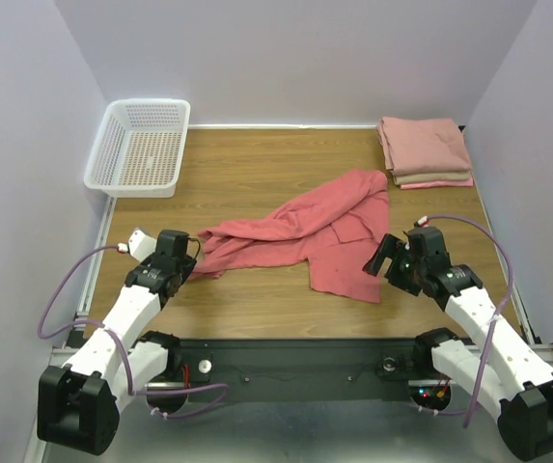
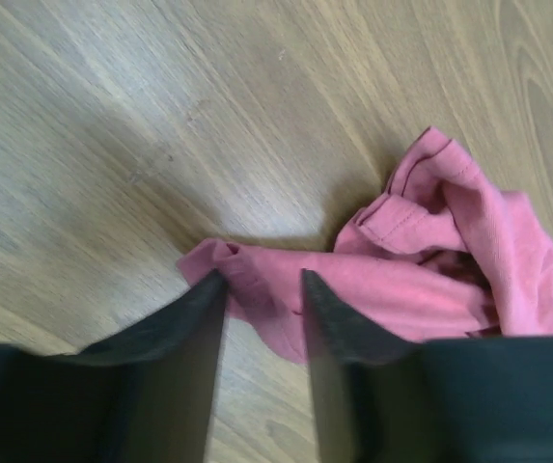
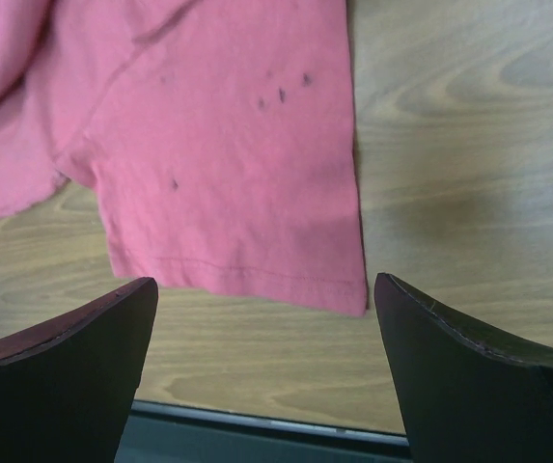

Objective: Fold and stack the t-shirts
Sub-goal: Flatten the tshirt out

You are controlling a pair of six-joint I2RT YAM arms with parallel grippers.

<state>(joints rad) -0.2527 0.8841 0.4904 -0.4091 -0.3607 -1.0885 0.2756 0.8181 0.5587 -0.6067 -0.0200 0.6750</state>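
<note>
The folded shirts (image 1: 425,151) sit piled; the red shirt (image 1: 305,236) lies messy. The right gripper (image 3: 265,280) is wide open; the left gripper (image 2: 262,275) hugs its edge, grip unclear

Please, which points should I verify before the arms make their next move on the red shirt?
1. Cloth of the coral-red t-shirt between the left gripper fingers: ok.
2. Its grip firm: cannot tell.
3. The right gripper open: ok.
4. Hem corner framed between its fingers: ok.
5. T-shirt spread flat: not ok, crumpled.
6. The folded stack clear of both arms: ok.
</note>
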